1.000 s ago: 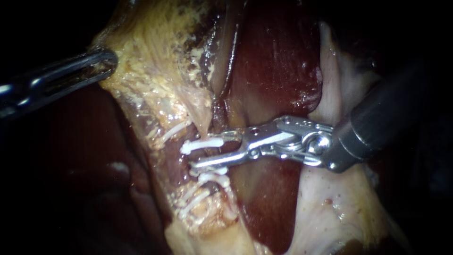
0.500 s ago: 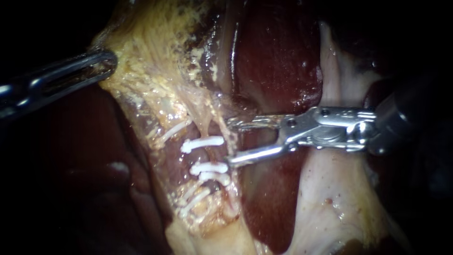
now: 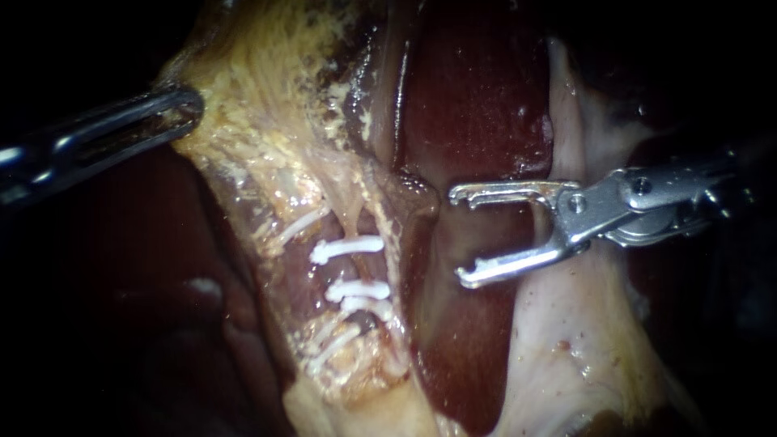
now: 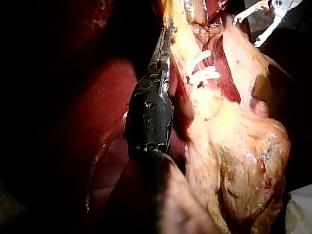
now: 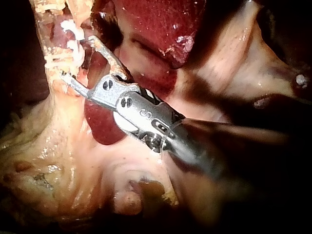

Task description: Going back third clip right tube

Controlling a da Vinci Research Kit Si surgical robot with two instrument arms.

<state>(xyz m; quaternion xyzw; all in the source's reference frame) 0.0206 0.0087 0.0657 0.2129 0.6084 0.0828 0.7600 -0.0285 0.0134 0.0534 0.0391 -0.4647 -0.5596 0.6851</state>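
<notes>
Three white clips [image 3: 348, 247] [image 3: 357, 289] [image 3: 366, 306] lie across a thin tube [image 3: 366, 269] in the yellowish tissue strand. My right instrument [image 3: 457, 236] stands to their right, over dark red liver, jaws open and empty, clear of the clips. My left instrument [image 3: 184, 107] is at the upper left, its jaws shut on the edge of the yellowish tissue [image 3: 251, 121]. In the left wrist view those jaws [image 4: 164, 46] lie along this tissue, with the clips [image 4: 202, 73] beside them. In the right wrist view the open jaws [image 5: 78, 57] sit just short of the clips [image 5: 73, 36].
More thin white clips [image 3: 298, 222] [image 3: 332, 341] sit on the strand left of the tube. Dark red liver [image 3: 477, 105] fills the middle. Pale tissue [image 3: 566, 348] spreads below my right instrument. A bulky yellowish mass [image 4: 243, 146] hangs beside my left instrument.
My right instrument's jaws have left the clips and drawn back to the right and slightly up, opening wider. My left instrument and the clips have held still.
</notes>
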